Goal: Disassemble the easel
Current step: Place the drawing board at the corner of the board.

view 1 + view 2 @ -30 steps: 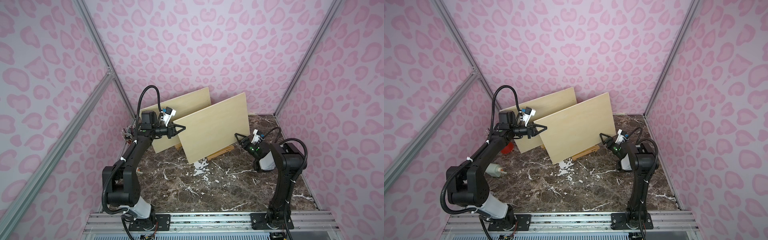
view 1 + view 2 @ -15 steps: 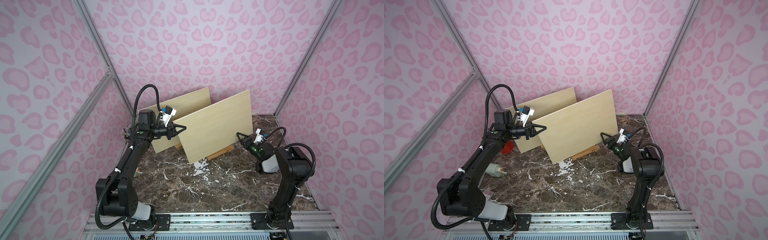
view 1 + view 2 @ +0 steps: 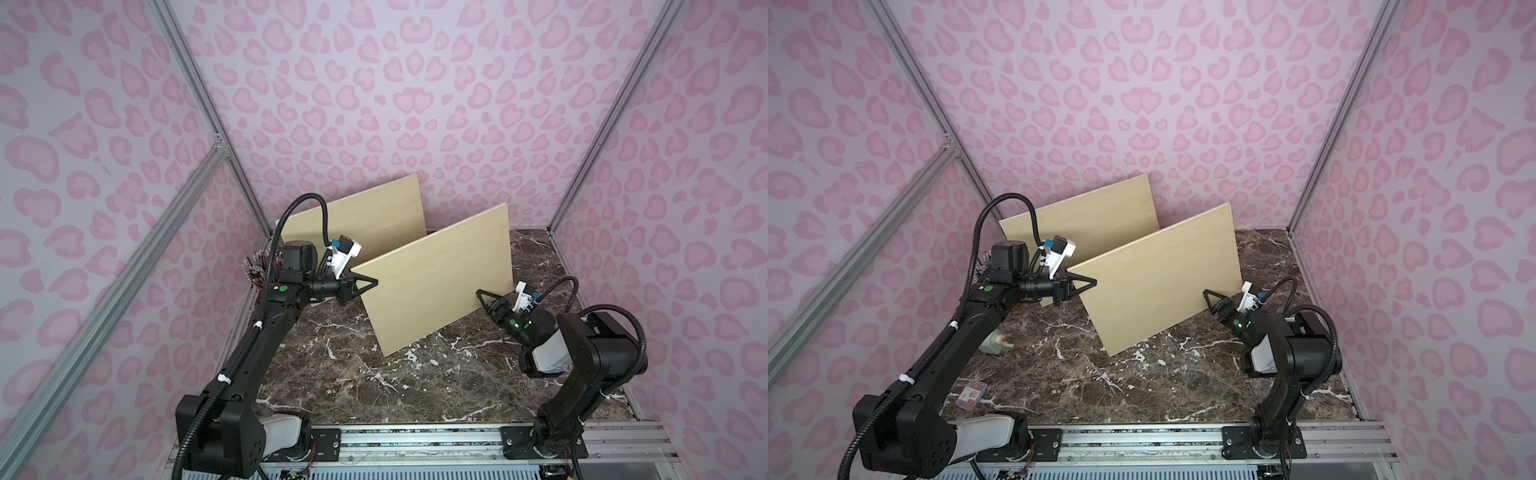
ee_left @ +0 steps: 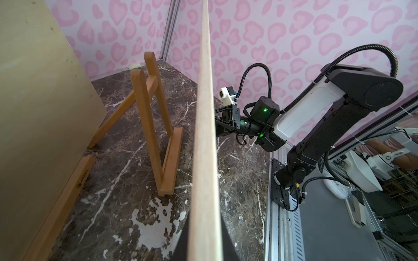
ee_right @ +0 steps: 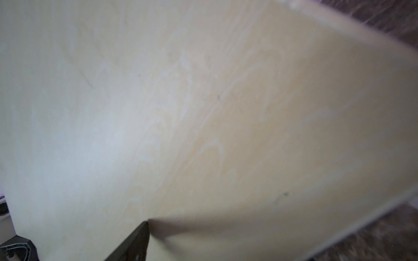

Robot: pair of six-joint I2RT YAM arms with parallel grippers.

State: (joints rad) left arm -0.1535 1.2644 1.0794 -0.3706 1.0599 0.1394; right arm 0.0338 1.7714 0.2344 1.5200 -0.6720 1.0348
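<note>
Your left fingers (image 3: 370,282) clamp the front board (image 3: 436,282) by its edge, clear of the easel (image 4: 156,135) behind it on the table (image 3: 374,395), while your right fingers (image 3: 482,294), spread wide, likely steady its face.

You've got walls (image 3: 374,104) in lilac with pink leopard blotches. Table (image 3: 374,374) dark brown marble – white veins, white patches. Front board (image 3: 436,291) and rear board (image 3: 374,216) pale cream, faint grain. Easel (image 4: 146,117) orange-brown wood. Left arm (image 3: 266,332), right arm (image 3: 582,345) black with white covers – green lights on both.
</note>
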